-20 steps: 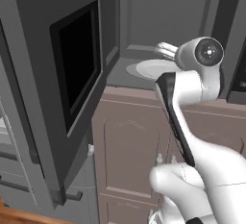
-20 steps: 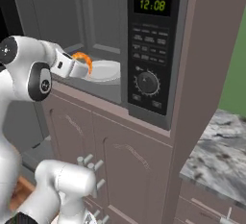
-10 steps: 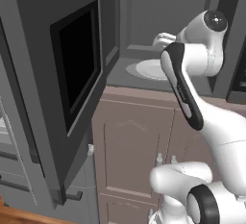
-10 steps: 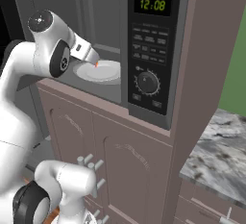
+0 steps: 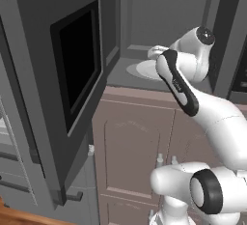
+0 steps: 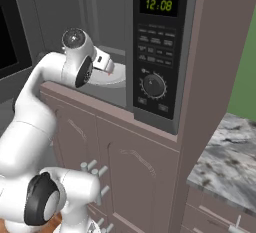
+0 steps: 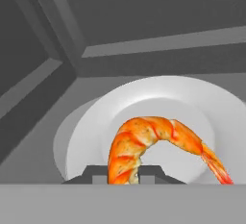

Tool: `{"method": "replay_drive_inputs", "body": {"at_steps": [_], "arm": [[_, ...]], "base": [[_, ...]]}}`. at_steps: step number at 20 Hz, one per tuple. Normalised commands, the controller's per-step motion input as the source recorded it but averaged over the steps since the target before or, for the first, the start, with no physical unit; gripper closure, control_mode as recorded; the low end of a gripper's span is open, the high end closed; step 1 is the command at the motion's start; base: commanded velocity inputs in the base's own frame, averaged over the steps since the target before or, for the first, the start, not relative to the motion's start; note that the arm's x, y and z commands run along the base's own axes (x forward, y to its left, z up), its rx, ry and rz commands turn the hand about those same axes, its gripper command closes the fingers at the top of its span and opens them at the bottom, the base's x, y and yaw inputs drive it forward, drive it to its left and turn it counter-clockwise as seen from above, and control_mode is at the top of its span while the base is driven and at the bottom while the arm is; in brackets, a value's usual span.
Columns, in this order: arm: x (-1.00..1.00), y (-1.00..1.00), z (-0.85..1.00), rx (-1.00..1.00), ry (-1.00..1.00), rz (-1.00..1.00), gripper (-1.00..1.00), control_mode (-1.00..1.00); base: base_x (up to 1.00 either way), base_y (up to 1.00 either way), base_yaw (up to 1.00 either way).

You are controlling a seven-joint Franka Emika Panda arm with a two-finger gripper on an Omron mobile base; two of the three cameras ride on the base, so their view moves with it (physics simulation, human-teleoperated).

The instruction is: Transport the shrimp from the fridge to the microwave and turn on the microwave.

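**Shrimp held over the plate inside the open microwave**

The microwave (image 6: 155, 52) is taking up the upper half of the right base view, its control panel with a green clock and a round dial facing the camera at upper centre. Its door (image 5: 77, 64) is standing swung wide open and is filling the left side of the left base view, the black glass window turned toward the camera. Below the cavity, the brown cabinet front (image 5: 130, 151) is running across the lower middle of both base views.

The white arm (image 5: 202, 108) is rising from the lower right of the left base view and is reaching into the open cavity at upper centre. In the right base view the gripper (image 6: 106, 63) is sitting just inside the cavity, left of the control panel.

The round white plate (image 7: 216, 122) is lying on the cavity floor, filling the centre of the hand view. The shrimp (image 7: 153, 143) is arching across the lower centre of that view in front of the plate; whether it is touching the plate cannot be told. The fingers (image 7: 96, 174) are standing narrow, closed on the thick end of the shrimp at the bottom edge.
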Motion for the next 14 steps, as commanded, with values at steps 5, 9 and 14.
{"method": "replay_drive_inputs", "body": {"at_steps": [5, 9, 14], "arm": [[0.66, 0.08, -0.23, -0.03, 0.07, 0.00, 1.00, -1.00], [0.54, 0.04, -0.29, -0.05, 0.01, 0.01, 1.00, -1.00], [0.24, 0.00, -0.29, -0.02, 0.00, 0.03, 1.00, -1.00]], "base": [[0.00, 0.00, 0.00], [0.00, 0.00, 0.00], [0.00, 0.00, 0.00]]}}
